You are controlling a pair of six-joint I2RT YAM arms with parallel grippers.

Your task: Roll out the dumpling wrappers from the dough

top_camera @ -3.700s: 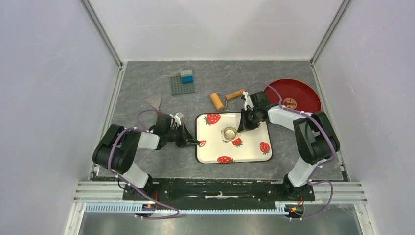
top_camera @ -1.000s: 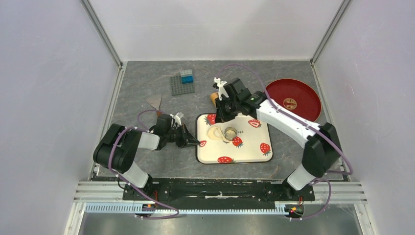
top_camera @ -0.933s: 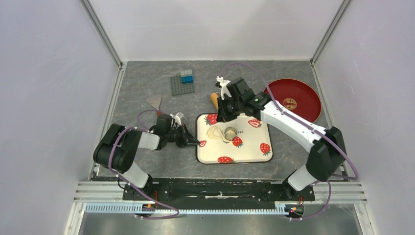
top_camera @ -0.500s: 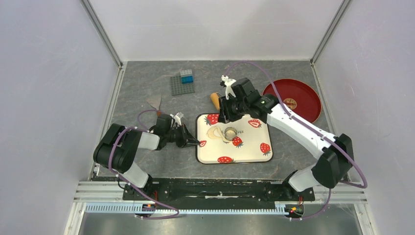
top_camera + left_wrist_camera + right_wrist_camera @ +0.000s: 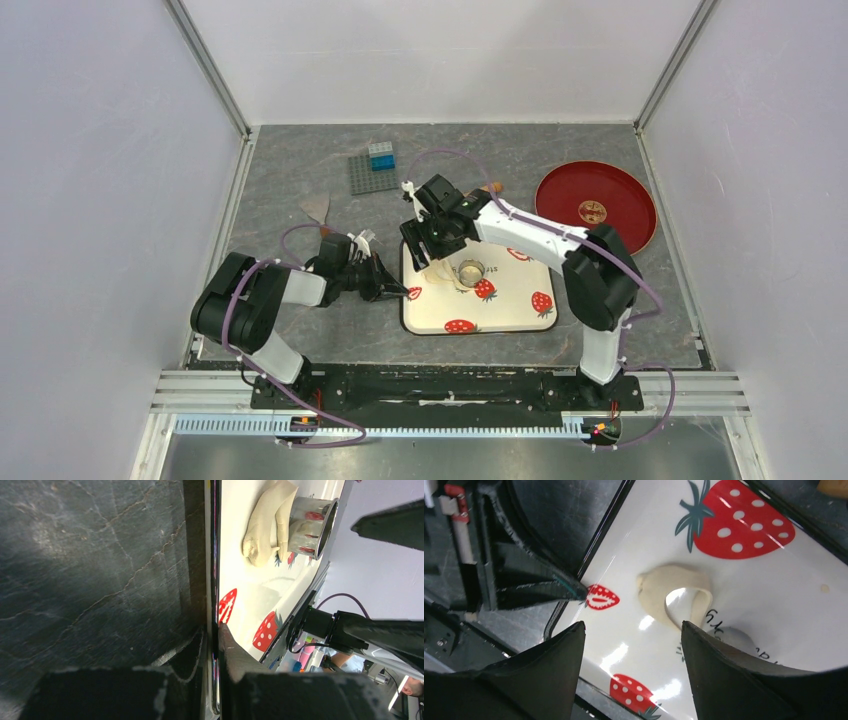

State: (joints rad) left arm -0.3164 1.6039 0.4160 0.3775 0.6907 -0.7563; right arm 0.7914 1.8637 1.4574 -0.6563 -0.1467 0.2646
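Left wrist shows left hand (image 5: 212,632) pinching tray (image 5: 232,515) (unclear overhead); right hand (image 5: 633,626) spread.

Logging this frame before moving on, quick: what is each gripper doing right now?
Left gripper: closed on the strawberry tray rim.
Right gripper: open, empty, above the dough.

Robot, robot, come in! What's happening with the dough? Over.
Left gripper shut on tray edge. Right gripper open over dough, empty. Dough a flattened piece with a round hole in it. Metal ring against it, maybe in the way.
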